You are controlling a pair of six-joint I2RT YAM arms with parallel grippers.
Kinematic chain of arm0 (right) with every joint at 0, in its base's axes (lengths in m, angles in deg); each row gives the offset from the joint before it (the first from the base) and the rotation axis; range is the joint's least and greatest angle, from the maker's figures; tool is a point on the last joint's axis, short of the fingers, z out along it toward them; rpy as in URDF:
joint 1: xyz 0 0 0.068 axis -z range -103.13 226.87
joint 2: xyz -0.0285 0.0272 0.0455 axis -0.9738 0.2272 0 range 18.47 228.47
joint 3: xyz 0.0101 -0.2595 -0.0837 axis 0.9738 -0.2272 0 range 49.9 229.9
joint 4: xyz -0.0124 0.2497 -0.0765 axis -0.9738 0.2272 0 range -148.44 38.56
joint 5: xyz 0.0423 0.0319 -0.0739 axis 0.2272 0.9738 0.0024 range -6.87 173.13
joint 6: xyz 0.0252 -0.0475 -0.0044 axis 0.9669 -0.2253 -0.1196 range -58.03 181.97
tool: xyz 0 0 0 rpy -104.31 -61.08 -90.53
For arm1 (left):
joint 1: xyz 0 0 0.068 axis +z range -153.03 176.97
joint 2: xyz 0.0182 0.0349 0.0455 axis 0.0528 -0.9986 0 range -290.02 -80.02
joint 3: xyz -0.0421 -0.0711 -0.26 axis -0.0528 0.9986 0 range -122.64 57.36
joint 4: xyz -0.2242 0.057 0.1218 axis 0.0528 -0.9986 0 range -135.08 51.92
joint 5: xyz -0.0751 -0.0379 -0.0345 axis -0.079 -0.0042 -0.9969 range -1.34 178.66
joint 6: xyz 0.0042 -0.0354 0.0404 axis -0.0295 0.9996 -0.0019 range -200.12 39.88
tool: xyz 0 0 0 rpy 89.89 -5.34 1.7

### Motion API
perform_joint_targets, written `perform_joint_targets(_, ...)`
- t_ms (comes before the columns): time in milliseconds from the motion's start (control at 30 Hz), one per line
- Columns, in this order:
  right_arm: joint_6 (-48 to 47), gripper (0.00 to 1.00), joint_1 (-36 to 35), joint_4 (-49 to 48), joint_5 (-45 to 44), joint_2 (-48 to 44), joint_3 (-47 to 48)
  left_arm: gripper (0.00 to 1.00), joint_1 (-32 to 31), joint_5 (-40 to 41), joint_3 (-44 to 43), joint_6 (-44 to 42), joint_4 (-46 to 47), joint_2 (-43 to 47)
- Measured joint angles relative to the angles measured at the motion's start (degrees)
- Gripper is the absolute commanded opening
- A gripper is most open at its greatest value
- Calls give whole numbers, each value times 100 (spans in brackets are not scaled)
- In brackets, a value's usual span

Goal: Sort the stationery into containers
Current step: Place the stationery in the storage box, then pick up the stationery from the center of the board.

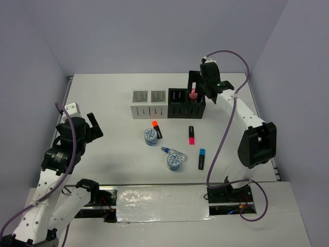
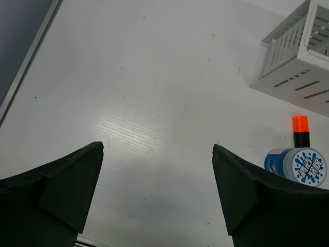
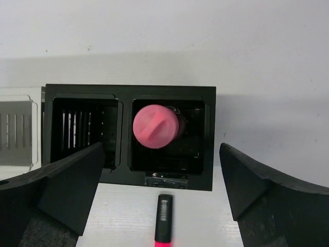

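The left gripper (image 1: pixel 92 125) hangs over the left part of the table (image 1: pixel 113 98) with its jaws spread fully apart; in the left wrist view (image 2: pixel 158 146) nothing lies between the fingers (image 2: pixel 56 180) and they touch nothing. The right gripper (image 1: pixel 200 85) is positioned above the black organiser (image 1: pixel 186 105), also with jaws wide apart. In the right wrist view (image 3: pixel 162 145) both fingers stand clear of the pink capped cylinder (image 3: pixel 156 126), so nothing is held. The white organiser (image 1: pixel 149 104) stands at the centre rear of the table, with the black organiser touching its right side. The pink capped cylinder (image 1: pixel 193 94) stands upright in the right compartment of the black organiser, its round cap projecting above the rim. In front of the organisers, from left to right, lie a blue tub with a patterned lid (image 1: pixel 150 136), the orange-capped highlighter (image 1: pixel 156 128) just beside it, the clear blue-capped tube (image 1: pixel 172 153) touching or nearly touching a second such tub (image 1: pixel 174 161), the pink-capped highlighter (image 1: pixel 191 135), and the blue-capped highlighter (image 1: pixel 201 158). The cylinder body below the cap is hidden inside the compartment. The right wrist view cuts off the pink-capped highlighter at the bottom edge and the white organiser at the left edge. The contents of the white organiser's compartments cannot be determined.
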Motion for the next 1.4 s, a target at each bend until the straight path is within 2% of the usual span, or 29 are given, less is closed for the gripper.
perform_joint_targets(133, -15, 100, -39, 105, 17, -68, 98, 99, 0, -153, 0, -109, 33, -74)
perform_joint_targets(233, -68, 100, -221, 116, 0, -466, -225, 99, 2, -367, 0, -153, 96, -151)
perform_joint_targets(333, -74, 100, -730, 116, -55, -1397, -997, 99, -11, -686, -7, -256, 164, -280)
perform_joint_targets(433, 42, 100, -1274, 70, 70, -2789, -1963, 99, -275, -1091, -118, -170, 166, -570)
perform_joint_targets(500, 190, 100, -1300, 90, 66, -3585, -2347, 99, -960, -1158, -229, 98, 240, -817)
perform_joint_targets(633, 413, 100, -1244, 258, 11, -4625, -2590, 99, -3316, -833, -299, 625, 743, -1580)
perform_joint_targets(700, 468, 100, -1244, 369, 13, -4881, -2581, 99, -4260, -662, -299, 774, 1145, -2079)
perform_joint_targets(800, 487, 100, -1244, 647, 13, -5178, -2540, 99, -5189, -466, -249, 850, 1814, -2815)
perform_joint_targets(867, 483, 100, -1244, 833, 15, -5324, -2527, 99, -5521, -326, -240, 868, 2079, -3202)
perform_joint_targets(1067, 470, 100, -1244, 1165, 195, -5510, -2540, 99, -5995, -44, -505, 975, 2400, -4236)
perform_joint_targets(1400, 459, 100, -1244, 1300, 361, -5668, -2680, 99, -6050, 221, -1088, 1001, 2507, -5403)
